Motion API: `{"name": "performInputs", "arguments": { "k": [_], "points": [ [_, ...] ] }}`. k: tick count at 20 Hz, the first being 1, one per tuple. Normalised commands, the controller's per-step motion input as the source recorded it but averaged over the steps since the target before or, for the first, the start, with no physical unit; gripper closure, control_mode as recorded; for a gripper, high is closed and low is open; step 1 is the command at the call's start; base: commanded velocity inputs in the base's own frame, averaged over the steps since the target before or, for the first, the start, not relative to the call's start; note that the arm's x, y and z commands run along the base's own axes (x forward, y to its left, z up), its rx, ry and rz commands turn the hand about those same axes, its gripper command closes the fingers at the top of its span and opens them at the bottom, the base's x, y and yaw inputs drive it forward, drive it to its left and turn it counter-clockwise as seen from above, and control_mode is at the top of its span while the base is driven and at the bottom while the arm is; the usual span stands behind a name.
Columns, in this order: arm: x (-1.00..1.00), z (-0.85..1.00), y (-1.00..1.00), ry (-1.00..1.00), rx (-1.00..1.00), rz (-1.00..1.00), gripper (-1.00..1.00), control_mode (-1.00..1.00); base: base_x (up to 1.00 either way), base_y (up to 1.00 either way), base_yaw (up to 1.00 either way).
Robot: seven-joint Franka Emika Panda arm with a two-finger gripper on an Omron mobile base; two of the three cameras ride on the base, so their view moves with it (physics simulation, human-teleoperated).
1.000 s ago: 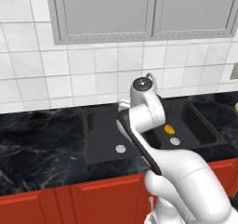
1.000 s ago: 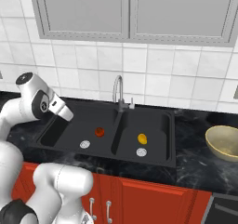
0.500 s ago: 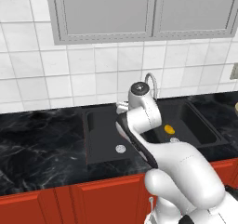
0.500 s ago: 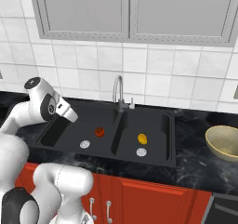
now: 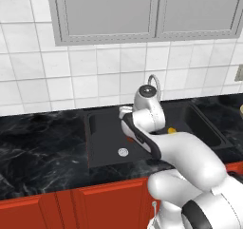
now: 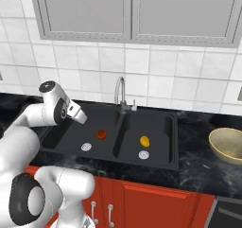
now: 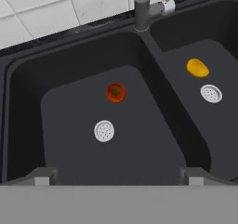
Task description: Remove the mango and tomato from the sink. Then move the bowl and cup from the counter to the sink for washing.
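Over the last second the gripper (image 7: 119,174) has swung in over the sink (image 6: 156,158), jaws wide and empty. Tomato (image 7: 115,92) sits centre frame in the hand view, mango (image 7: 197,68) upper right. Approach probably targets the tomato; nothing removed yet.

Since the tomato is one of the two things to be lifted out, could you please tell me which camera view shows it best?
The hand view: the tomato lies unobstructed on the floor of the sink's left basin, just beyond the drain. The right base view shows it smaller but clear. In the left base view I cannot make it out.
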Motion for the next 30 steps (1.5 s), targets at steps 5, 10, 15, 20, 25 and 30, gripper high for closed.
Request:
{"name": "performInputs", "arguments": {
  "k": [5,10,15,20,25,30],
  "points": [
    [0.25,-0.25,-0.06,0.0,0.0,0.14,-1.0,-1.0,0.0,0.0,0.0],
    [0.25,-0.27,-0.06,0.0,0.0,0.07,-1.0,-1.0,0.0,0.0,0.0],
    [0.25,-0.28,-0.05,0.0,-0.03,0.0,-1.0,-1.0,0.0,0.0,0.0],
    [0.26,-0.28,-0.02,0.0,-0.07,0.0,-1.0,-1.0,0.0,0.0,0.0],
    [0.24,-0.25,-0.08,0.02,-0.02,0.01,-1.0,-1.0,0.0,0.0,0.0],
    [0.19,-0.26,-0.09,0.07,0.0,0.04,-1.0,-1.0,0.0,0.0,0.0]
  ]
}}
